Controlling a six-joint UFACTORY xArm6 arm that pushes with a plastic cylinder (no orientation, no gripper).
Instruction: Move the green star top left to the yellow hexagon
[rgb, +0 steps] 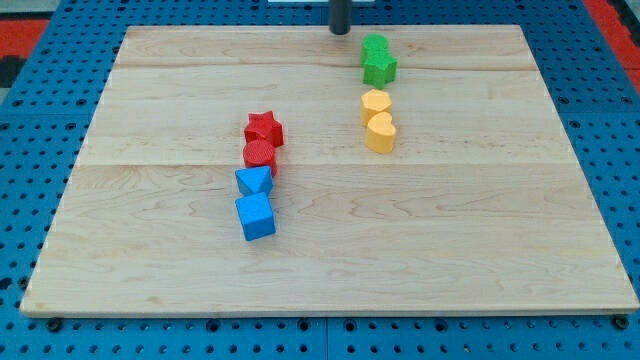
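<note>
Your tip (340, 31) sits at the top of the surface (150, 250), just up and left of the greens. There is no hand, only a rod. The green star (379, 68) sits just above the yellow hexagon (375, 103), so it needs a nudge left.

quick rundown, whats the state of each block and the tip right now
my tip: at the view's top, up-left of the green blocks, apart
green star: against the green block
yellow hexagon: touching the yellow heart
red star, red cylinder, blue triangle, blue cube: one touching column
</note>
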